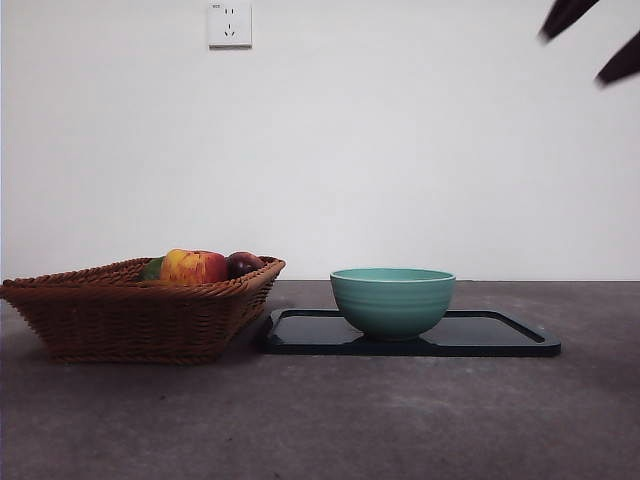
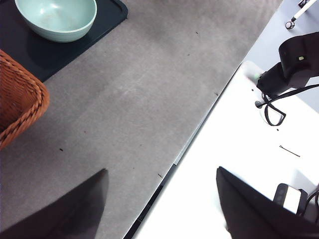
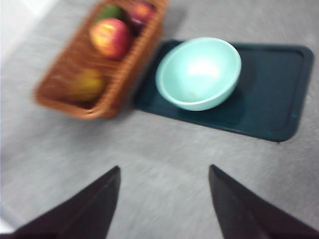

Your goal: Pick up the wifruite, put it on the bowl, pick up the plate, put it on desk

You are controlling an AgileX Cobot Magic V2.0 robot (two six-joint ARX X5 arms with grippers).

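A mint-teal bowl [image 1: 392, 300] with faint horizontal ribs is seen on a dark, near-black tray [image 1: 500, 338]. The basket [image 1: 140, 310] is woven brown wicker. A red-and-yellow streaked apple [image 1: 193, 267], a dark purple fruit [image 1: 243, 264] and a green fruit [image 1: 152, 269] are shown in it. The table [image 1: 400, 420] is mottled grey-brown.

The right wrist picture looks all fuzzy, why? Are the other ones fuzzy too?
Right wrist view: smeared, probably by camera motion; the bowl, basket and fruit have soft edges, and the bowl's inside glares white. Front view: sharp, evenly lit, with a soft shadow under the basket. Left wrist view: the desk is sharp, but the near jaws are dark and soft-edged.
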